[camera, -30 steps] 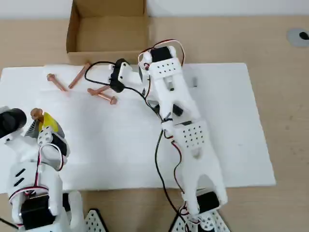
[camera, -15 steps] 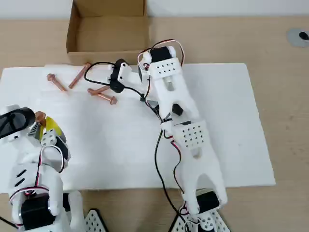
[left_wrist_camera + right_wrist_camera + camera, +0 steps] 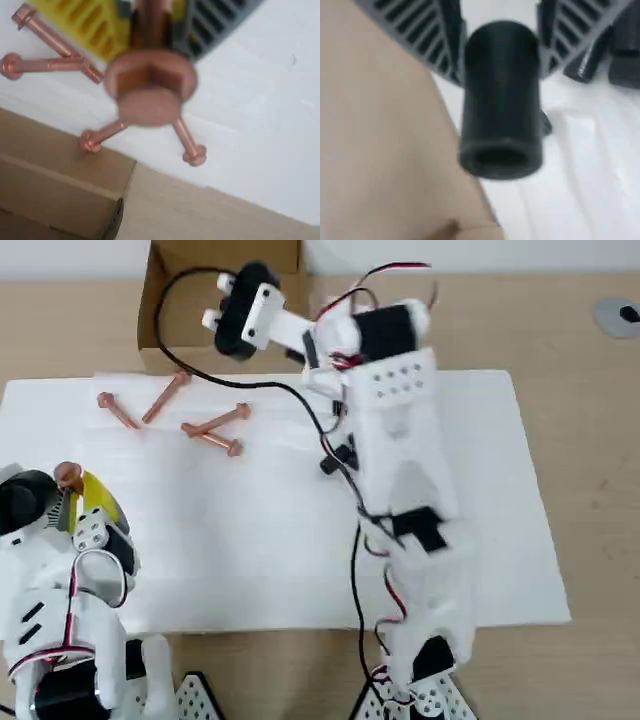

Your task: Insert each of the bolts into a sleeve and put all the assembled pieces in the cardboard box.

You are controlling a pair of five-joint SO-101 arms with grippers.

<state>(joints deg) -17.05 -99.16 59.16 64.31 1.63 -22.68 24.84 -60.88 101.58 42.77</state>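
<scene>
Brown cardboard box (image 3: 190,302) sits at 11 o'clock. Left gripper (image 3: 80,498), at 8 o'clock, squeezes a bolt (image 3: 68,475). Right gripper (image 3: 500,55) squeezes a black sleeve (image 3: 500,125). Four loose bolts (image 3: 215,421) lie at 10 o'clock on the white mat (image 3: 250,540).

Robotics lab desk (image 3: 600,460) with white foam sheet (image 3: 250,540)

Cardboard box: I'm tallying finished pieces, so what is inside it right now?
The open brown cardboard box shows only bare floor on its left; no assembled pieces lie there. The right arm's white wrist covers its right part, so what lies there is unknown.
</scene>
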